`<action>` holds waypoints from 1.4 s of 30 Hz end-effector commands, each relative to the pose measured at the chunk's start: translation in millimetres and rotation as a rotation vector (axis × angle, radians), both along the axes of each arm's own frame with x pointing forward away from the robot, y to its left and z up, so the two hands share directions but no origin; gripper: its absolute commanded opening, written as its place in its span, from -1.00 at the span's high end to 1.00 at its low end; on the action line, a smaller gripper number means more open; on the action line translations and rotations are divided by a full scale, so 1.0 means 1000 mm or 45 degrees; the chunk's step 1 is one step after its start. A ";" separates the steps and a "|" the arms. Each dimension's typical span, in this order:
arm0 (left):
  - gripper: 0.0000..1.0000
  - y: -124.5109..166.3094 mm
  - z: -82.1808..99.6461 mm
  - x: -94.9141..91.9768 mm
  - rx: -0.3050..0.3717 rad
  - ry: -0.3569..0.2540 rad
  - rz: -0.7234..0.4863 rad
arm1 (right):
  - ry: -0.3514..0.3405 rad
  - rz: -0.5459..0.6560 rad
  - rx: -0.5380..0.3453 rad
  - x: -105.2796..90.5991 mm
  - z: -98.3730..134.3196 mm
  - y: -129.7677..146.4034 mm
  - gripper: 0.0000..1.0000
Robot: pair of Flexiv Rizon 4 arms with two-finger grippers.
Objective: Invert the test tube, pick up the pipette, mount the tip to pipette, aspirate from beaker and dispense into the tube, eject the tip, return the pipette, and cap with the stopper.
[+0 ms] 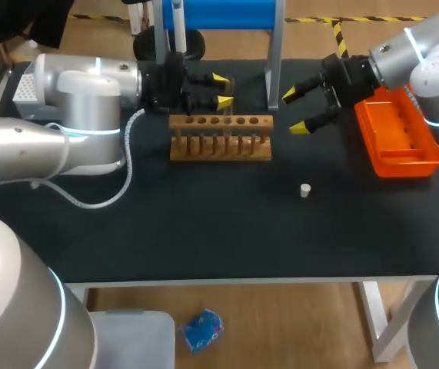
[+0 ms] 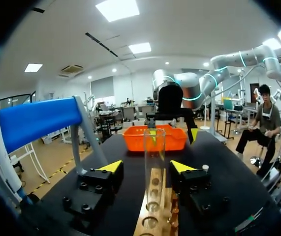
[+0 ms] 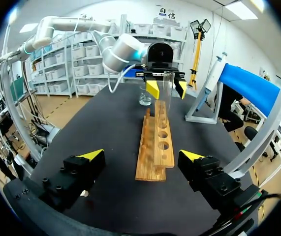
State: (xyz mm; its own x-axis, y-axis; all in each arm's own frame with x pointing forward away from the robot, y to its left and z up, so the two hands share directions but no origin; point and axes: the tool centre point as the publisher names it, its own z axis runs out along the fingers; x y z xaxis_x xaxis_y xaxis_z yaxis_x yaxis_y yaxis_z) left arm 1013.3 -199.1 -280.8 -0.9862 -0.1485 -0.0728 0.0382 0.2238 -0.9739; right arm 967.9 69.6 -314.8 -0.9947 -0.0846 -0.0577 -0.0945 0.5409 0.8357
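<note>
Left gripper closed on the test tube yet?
No, the left gripper is open, its fingers standing clear of the test tube on both sides.

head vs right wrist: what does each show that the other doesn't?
Head only: the orange tray beside the right gripper. Right wrist only: a glass beaker beside the left gripper. Both: the wooden rack, the test tube upright near its middle between the left gripper's open fingers, and the blue stand.

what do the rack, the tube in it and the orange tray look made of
Rack: unpainted wood, pale brown with visible grain, matte. Test tube: clear glass or plastic, see-through; cannot tell which. Orange tray: likely moulded plastic, uniform bright colour.
</note>
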 end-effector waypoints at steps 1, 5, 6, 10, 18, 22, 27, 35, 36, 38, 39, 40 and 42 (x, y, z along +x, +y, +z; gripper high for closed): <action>-1.00 0.020 0.010 -0.017 0.060 0.019 0.045 | 0.001 0.003 -0.003 0.001 0.000 0.000 -1.00; -1.00 0.043 0.018 -0.024 0.099 0.037 0.091 | 0.001 0.003 -0.003 0.001 0.000 0.000 -1.00; -1.00 0.048 0.021 -0.026 0.106 0.036 0.106 | 0.001 0.003 -0.003 0.001 0.000 0.000 -1.00; -1.00 0.074 0.034 -0.033 0.134 0.011 0.172 | 0.001 0.003 -0.003 0.001 0.000 0.000 -1.00; -1.00 0.115 0.057 -0.049 0.144 -0.013 0.313 | 0.001 0.003 -0.003 0.001 0.000 0.000 -1.00; -1.00 0.115 0.057 -0.049 0.144 -0.013 0.313 | 0.001 0.003 -0.003 0.001 0.000 0.000 -1.00; -1.00 0.115 0.057 -0.049 0.144 -0.013 0.313 | 0.001 0.003 -0.003 0.001 0.000 0.000 -1.00; -1.00 0.115 0.057 -0.049 0.144 -0.013 0.313 | 0.001 0.003 -0.003 0.001 0.000 0.000 -1.00; -1.00 0.115 0.057 -0.049 0.144 -0.013 0.313 | 0.001 0.003 -0.003 0.001 0.000 0.000 -1.00; -1.00 0.122 0.064 -0.049 0.103 -0.002 0.345 | 0.001 0.003 -0.003 0.001 0.000 0.000 -1.00; -1.00 0.126 0.067 -0.049 0.104 -0.006 0.367 | -0.006 0.001 0.006 -0.002 0.004 -0.002 -1.00; -1.00 0.131 0.069 -0.048 0.102 -0.007 0.379 | -0.020 0.001 0.012 -0.006 0.008 -0.004 -1.00; -1.00 0.139 0.074 -0.049 0.092 -0.006 0.389 | -0.032 -0.017 0.024 -0.013 0.015 -0.006 -1.00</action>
